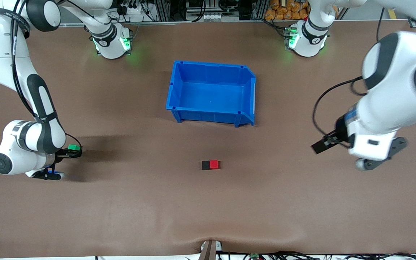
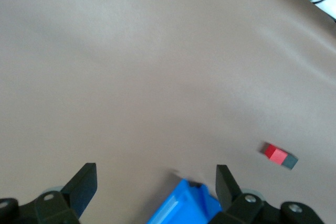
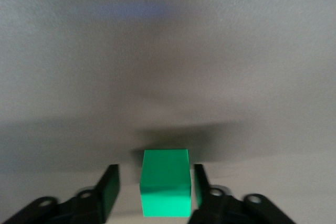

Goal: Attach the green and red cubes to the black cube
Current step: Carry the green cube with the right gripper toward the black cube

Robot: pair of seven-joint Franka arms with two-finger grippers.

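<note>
red cube (image 1: 214, 164) touching black cube (image 1: 206, 165) | green cube (image 3: 165, 181) between right jaws

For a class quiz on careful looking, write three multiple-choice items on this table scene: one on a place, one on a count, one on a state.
1. Where is the red cube?
A. in the blue bin
B. touching the black cube
C. alone, touching nothing

2. How many small cubes are in view?
A. one
B. two
C. three

3. What state is the left gripper in?
A. open and empty
B. shut on a cube
C. shut on nothing

Answers:
1. B, as red and black lie side by side, joined, nearer to the front camera than the bin.
2. C, as besides those two, a green cube sits between the fingers of the right gripper.
3. A, as its fingers stand wide apart with nothing between them.
</note>
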